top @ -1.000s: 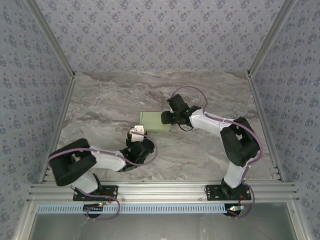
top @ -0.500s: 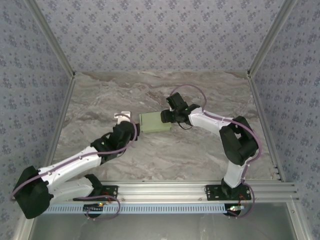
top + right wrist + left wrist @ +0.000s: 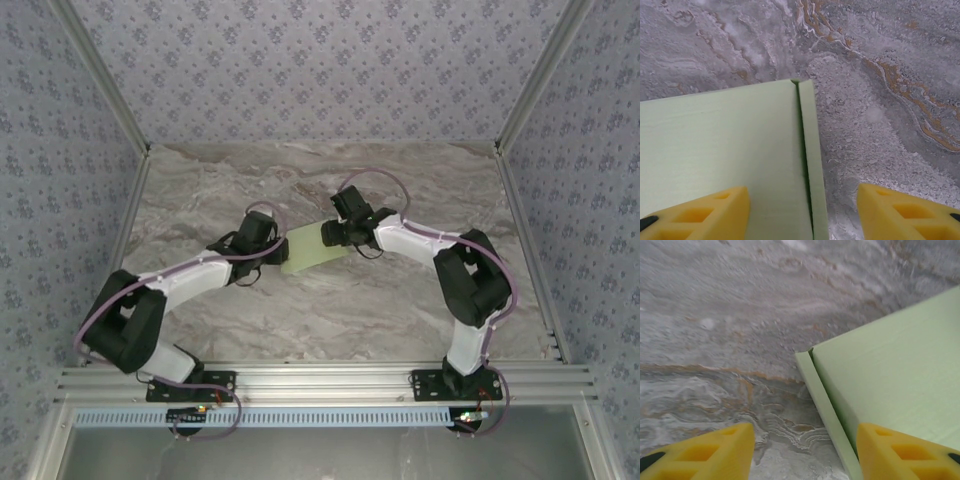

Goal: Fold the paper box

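The left hand (image 3: pixel 276 250) has swung in to the left edge of the box (image 3: pixel 311 253), which now lies skewed on the bench (image 3: pixel 200 200) between it and the right hand (image 3: pixel 329 236), both hands wide astride an edge, seemingly ready to press flaps.

Noted paper box (image 3: pixel 312 249) on table (image 3: pixel 400 310), around its middle, between both grippers. Noted left gripper (image 3: pixel 275 250) at box's left edge, one finger over box, the other over bare table. Noted right gripper (image 3: pixel 328 235) at box's far right corner, likewise astride the edge. Cannot confirm contact.
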### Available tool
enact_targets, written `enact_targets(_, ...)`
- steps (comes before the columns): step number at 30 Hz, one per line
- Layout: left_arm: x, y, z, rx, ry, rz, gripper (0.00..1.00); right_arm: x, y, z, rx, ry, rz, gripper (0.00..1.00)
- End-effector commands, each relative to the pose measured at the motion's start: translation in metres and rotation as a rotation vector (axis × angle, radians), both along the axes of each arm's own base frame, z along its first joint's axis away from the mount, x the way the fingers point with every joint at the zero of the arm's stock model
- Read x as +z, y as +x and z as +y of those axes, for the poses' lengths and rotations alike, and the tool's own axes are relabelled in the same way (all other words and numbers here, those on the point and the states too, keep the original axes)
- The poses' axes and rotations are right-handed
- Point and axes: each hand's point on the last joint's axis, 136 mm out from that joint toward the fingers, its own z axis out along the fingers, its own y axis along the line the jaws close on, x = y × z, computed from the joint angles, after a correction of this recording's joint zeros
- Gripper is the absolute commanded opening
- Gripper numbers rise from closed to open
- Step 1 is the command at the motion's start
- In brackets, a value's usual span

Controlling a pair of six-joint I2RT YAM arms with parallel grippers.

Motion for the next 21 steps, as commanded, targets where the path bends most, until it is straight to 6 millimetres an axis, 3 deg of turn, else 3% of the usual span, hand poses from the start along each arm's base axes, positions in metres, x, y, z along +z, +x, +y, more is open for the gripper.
enact_targets(1, 0.002, 0.009, -0.014, -0.035, -0.041, -0.006, 0.56, -0.014, 0.001, -0.007, 0.000, -0.057, 0.025, 0.61)
enact_targets(12, -0.049, -0.011, -0.006, -0.016, 0.033, 0.070, 0.56, -0.038, 0.001, -0.013, 0.042, -0.138, 0.007, 0.59)
enact_targets(13, -0.049, -0.012, -0.006, -0.018, 0.034, 0.068, 0.56, -0.051, -0.008, -0.019, 0.052, -0.165, 0.022, 0.59)
enact_targets(16, -0.039, -0.009, -0.011, -0.024, 0.015, 0.033, 0.56, -0.054, -0.010, -0.019, 0.072, -0.195, 0.000, 0.59)
enact_targets(21, 0.001, 0.004, -0.020, -0.032, -0.039, -0.066, 0.57, -0.039, -0.006, -0.015, 0.095, -0.216, -0.023, 0.60)
